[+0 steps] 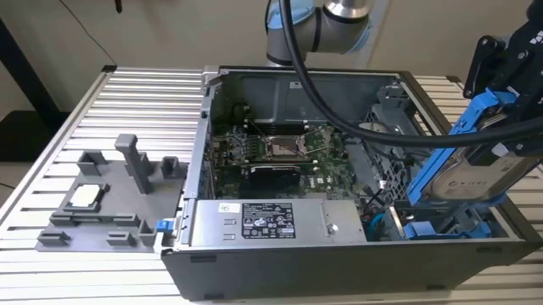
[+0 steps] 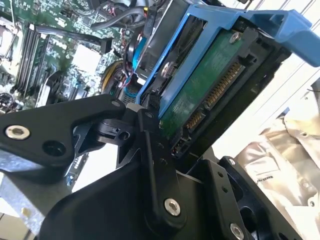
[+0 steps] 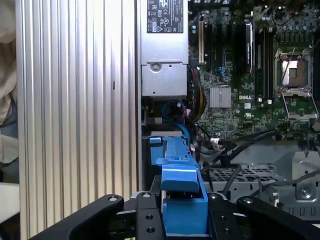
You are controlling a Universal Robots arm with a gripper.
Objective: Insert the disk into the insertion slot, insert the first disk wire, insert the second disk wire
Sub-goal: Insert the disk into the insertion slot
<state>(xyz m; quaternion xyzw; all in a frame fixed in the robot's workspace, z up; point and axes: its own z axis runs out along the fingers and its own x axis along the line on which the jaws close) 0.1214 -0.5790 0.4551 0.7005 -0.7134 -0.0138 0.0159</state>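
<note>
Blue-framed disk [image 1: 472, 175] clamped in the end effector [image 3: 184, 216], tilted above the insertion slot [image 1: 448, 221]

I get soft, even light in the exterior view; in the first wrist view the ribbed table [image 3: 75, 125] glares pale.

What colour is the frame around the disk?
Bright blue. The disk frame shows best in the exterior view.

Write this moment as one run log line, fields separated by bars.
gripper: shut on disk | disk: tilted, lower end above computer case, not seated | connector: bare, no wire
</note>
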